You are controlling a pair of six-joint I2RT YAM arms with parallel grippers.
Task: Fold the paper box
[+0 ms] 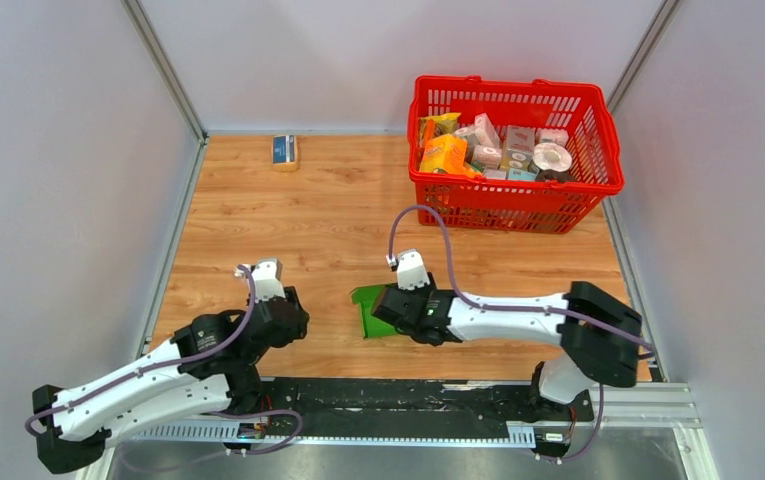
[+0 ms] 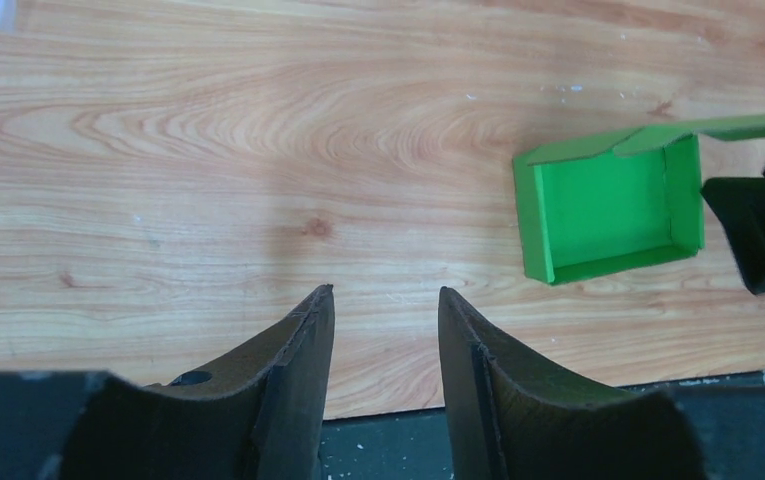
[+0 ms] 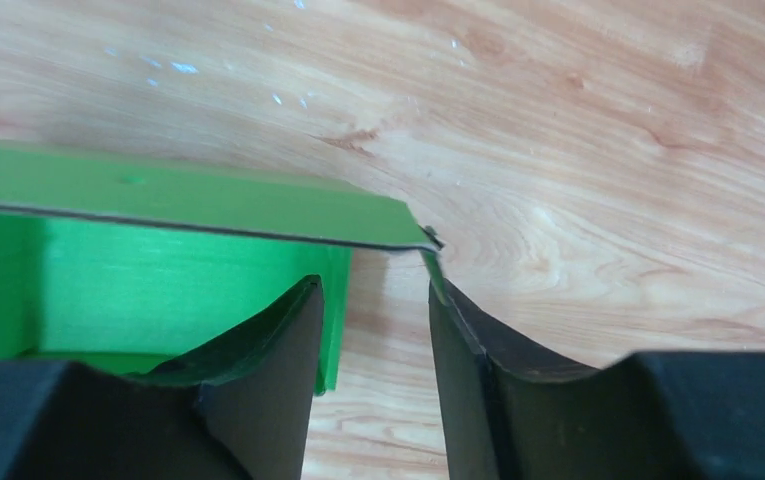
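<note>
Right, the paper box [image 1: 365, 312] sits centre-bottom of the top view on the counter [image 1: 318, 220], btwn the two arms and right up against the right hand [image 3: 373, 285].

In the left wrist view it shows mid-right as an open tray [image 2: 608, 205] w/ its walls standing. The lid flap [image 3: 188, 205] runs off toward the upper right of that frame. In the right wrist view the flap is a green band across the left half, above the tray, and its corner ends just over the gap btwn the fingers.

- **Right hand:** jaws apart, wood visible thru the gap, nothing clamped. A thin green sliver lies along the right finger's inner edge; can't tell if it touches.
- **Left hand [image 2: 383, 292]:** jaws apart over bare wood at the bottom centre of its own frame, well left of the box, holding nothing.

The step looks like bringing the lid flap over the tray. To do it well:

- Bring the left hand in to pin the tray's left wall first. Card this thin prob. skates on smooth wood.
- Work the flap w/ the right hand from its free edge, not near the crease, so it bends along the hinge.
- Keep the fingers shallow so the standing walls aren't crushed.
- Press down evenly. The walls may spring outward otherwise.
</note>
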